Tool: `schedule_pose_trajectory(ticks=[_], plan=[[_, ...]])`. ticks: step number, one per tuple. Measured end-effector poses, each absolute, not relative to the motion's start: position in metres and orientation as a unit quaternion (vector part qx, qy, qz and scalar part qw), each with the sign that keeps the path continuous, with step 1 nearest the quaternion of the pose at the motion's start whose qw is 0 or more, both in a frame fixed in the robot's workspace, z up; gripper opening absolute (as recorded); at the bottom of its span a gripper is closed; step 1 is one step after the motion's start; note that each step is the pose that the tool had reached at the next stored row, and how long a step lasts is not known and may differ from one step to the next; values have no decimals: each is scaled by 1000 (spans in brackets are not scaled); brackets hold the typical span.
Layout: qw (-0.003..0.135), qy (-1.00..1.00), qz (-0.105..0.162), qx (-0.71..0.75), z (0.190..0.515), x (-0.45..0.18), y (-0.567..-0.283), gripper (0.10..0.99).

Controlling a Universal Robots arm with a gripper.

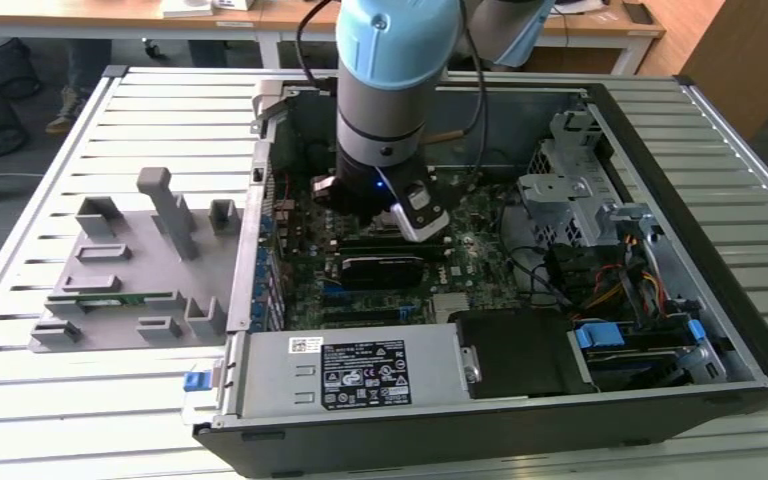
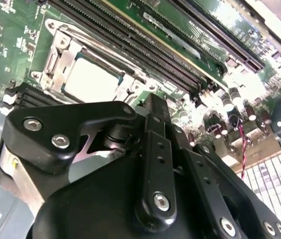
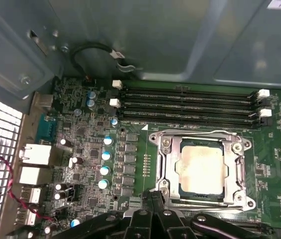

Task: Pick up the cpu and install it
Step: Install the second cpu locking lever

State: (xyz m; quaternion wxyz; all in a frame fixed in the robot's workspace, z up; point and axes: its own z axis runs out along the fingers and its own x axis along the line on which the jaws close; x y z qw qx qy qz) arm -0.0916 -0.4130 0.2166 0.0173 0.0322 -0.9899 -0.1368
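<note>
The cpu [image 3: 202, 169], a square chip with a pale metal top, lies flat inside the socket frame [image 3: 162, 149] on the green motherboard. It also shows in the second wrist view, the cpu [image 2: 90, 79] within the metal bracket [image 2: 60, 55]. My gripper [image 3: 153, 199] hovers just beside the socket's edge with its black fingers together and nothing between them. In the exterior view the gripper [image 1: 418, 215] hangs inside the open computer case [image 1: 744, 330], low over the board.
Memory slots [image 3: 190, 99] run along one side of the socket. A grey fixture tray [image 1: 131, 270] holding a green memory stick [image 1: 111, 297] lies at the exterior view's left. A power supply [image 1: 344, 370], drive cage [image 1: 584, 200] and cables [image 1: 598, 280] crowd the case.
</note>
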Motion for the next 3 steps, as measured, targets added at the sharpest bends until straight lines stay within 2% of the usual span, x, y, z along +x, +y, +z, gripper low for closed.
schedule_pose_trajectory(ticks=[3], plan=[[17, -990, -137, 32, 223, -92, -413, 106]])
